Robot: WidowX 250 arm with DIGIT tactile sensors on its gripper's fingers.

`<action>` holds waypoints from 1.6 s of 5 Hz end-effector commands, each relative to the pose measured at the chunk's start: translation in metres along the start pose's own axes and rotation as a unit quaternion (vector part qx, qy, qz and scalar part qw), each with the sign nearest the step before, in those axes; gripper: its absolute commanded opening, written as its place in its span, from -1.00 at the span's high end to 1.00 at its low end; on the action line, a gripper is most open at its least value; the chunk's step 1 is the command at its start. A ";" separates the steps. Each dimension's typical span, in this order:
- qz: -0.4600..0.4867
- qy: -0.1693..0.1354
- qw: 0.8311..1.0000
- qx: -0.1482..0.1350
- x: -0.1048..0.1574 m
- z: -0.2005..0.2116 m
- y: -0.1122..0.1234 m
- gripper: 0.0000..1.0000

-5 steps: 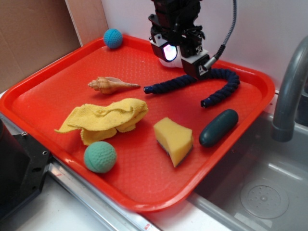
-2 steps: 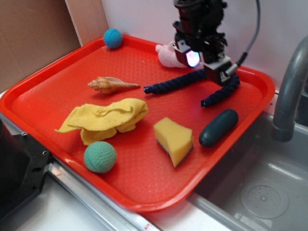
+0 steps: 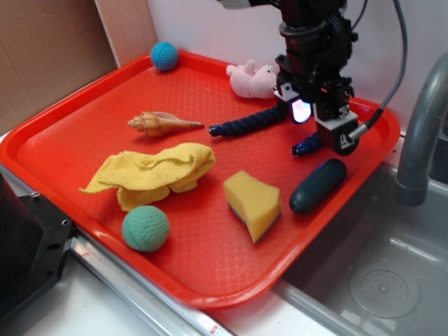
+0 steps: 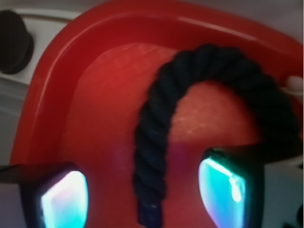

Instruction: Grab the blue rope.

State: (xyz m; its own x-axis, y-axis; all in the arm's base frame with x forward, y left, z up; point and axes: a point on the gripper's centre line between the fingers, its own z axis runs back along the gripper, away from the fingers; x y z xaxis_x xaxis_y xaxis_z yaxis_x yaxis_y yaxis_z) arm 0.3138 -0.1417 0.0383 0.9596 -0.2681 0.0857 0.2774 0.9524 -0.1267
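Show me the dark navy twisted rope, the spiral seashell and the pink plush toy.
Dark navy twisted rope point(image 3: 245, 124), exterior view, left stretch.
Spiral seashell point(image 3: 162, 124), exterior view, widest part.
Pink plush toy point(image 3: 253, 79), exterior view, body.

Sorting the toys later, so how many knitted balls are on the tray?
2. A blue ball sits at the tray's far left corner; a green ball lies near the front edge, by the yellow cloth. The arm could hide another.

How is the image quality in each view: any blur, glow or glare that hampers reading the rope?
Exterior view: sharp, evenly lit; the hand hides the blue rope's middle. Wrist view: soft, blurred close-up; the fingers glow cyan, glare streaks the red tray rim.
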 end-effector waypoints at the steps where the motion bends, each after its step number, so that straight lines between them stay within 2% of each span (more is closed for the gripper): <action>1: -0.005 0.001 1.000 -0.013 0.019 -0.011 -0.002 -1.00; 2: -0.001 0.015 1.000 -0.007 0.019 -0.014 0.003 -0.68; 3: -0.005 0.022 1.000 0.003 0.019 -0.013 0.002 1.00; 4: -0.014 0.019 1.000 0.016 0.019 -0.008 -0.003 1.00; 5: -0.009 -0.004 1.000 0.026 0.011 0.011 -0.014 1.00; 6: 0.025 0.012 0.999 0.021 -0.004 0.043 -0.038 1.00; 7: 0.090 0.006 0.996 0.025 -0.030 0.093 -0.050 1.00; 8: 0.194 -0.024 0.977 0.088 -0.053 0.145 -0.029 1.00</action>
State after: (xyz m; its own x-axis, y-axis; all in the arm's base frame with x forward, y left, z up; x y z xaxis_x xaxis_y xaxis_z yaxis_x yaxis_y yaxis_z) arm 0.2435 -0.1239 0.1655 0.9925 0.1078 0.0575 -0.1102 0.9931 0.0404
